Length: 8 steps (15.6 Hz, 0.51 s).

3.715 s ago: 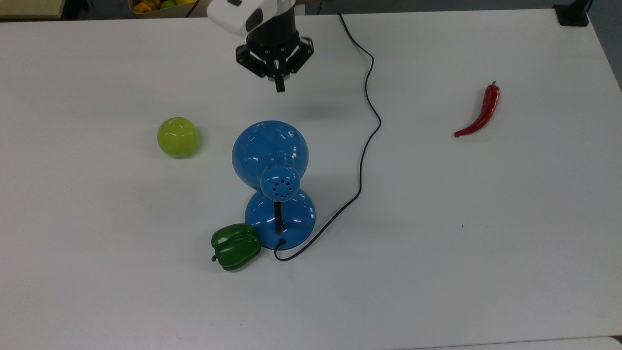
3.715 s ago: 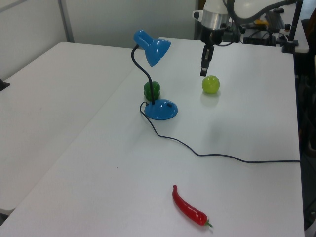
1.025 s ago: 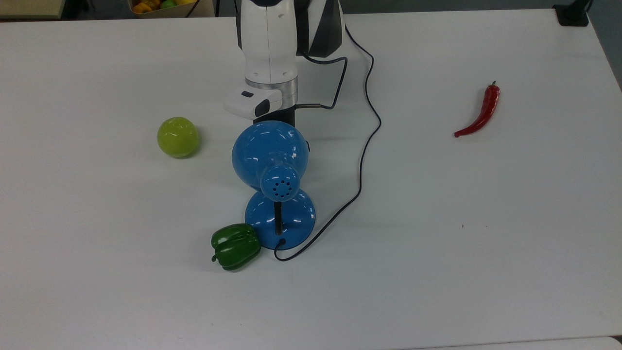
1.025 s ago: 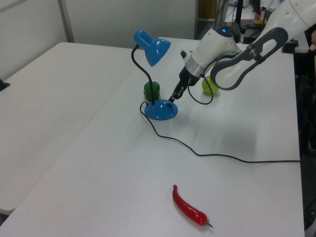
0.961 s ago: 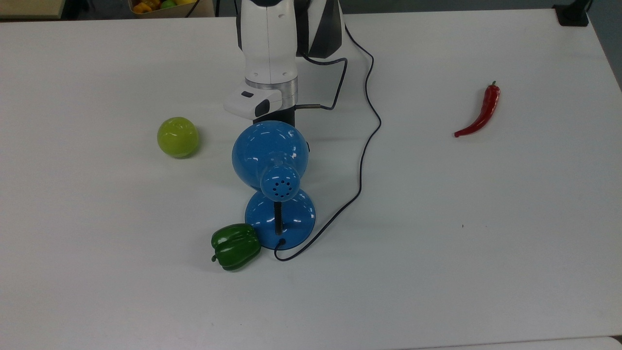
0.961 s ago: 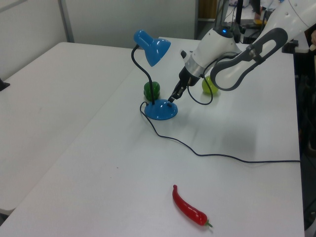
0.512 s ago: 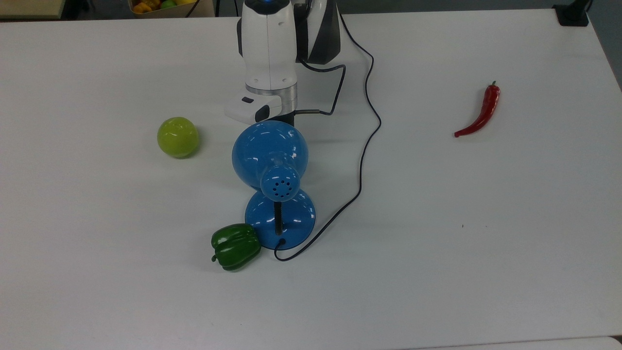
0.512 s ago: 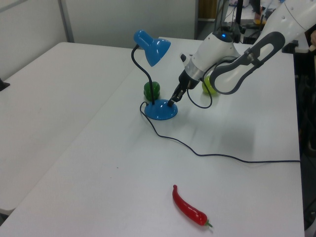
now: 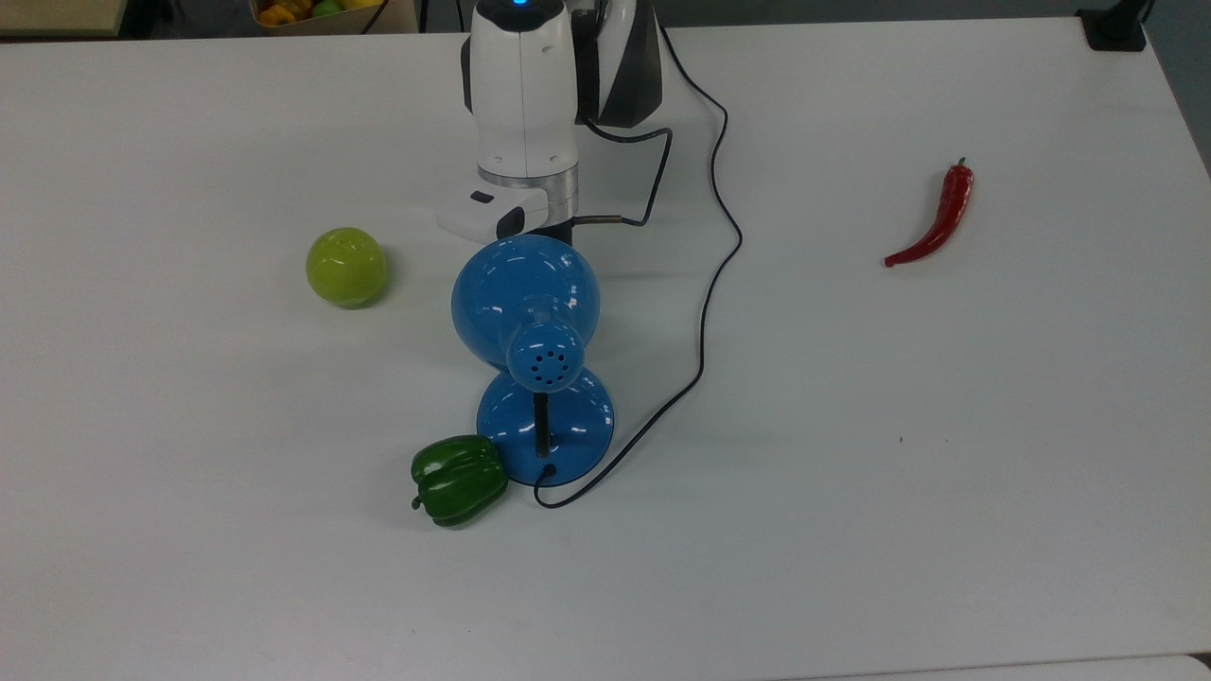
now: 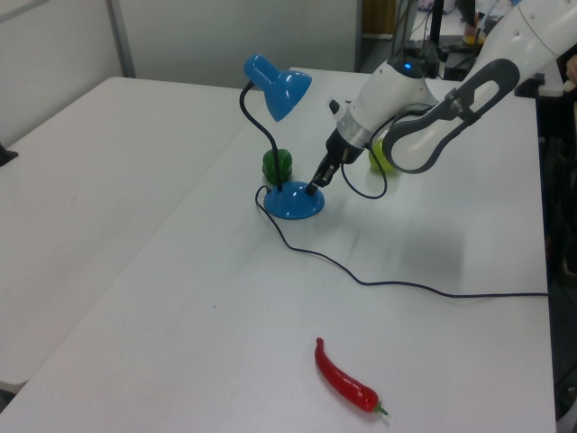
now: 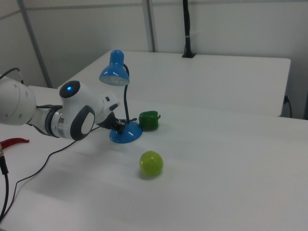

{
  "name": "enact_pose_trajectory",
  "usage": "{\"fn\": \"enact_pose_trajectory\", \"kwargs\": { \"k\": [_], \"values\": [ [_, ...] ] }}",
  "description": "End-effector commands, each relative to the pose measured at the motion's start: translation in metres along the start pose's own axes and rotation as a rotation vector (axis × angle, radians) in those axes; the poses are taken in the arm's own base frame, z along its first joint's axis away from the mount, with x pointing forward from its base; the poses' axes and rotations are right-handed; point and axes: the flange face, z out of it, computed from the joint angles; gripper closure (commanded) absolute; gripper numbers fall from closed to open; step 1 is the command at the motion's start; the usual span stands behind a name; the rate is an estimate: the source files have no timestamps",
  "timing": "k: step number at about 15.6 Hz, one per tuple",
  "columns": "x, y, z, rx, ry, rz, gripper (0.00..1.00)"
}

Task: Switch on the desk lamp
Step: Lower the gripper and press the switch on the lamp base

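Glossy blue desk lamp [image 9: 526,301]; matt white table [image 9: 946,454].

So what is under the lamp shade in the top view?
The shade covers the gripper there. In the left view the gripper tip rests on the round blue base. Any switch beneath the tip is hidden.

green pepper [image 9: 458,479] touching lamp base [image 9: 568,430]

Robotics lab, white worktables [image 9: 946,473], plain partition walls [image 11: 216,24], robot arm [image 10: 424,90], toy vegetables as props
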Motion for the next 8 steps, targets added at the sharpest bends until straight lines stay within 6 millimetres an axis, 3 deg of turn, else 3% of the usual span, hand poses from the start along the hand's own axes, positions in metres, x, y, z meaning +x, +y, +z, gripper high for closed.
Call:
{"fn": "enact_pose_trajectory", "kwargs": {
  "k": [1,8],
  "values": [
    [0.007,0.003,0.003,-0.013,0.033,0.002,1.00],
    [0.010,0.002,0.013,-0.014,0.035,-0.003,1.00]
  ]
}}
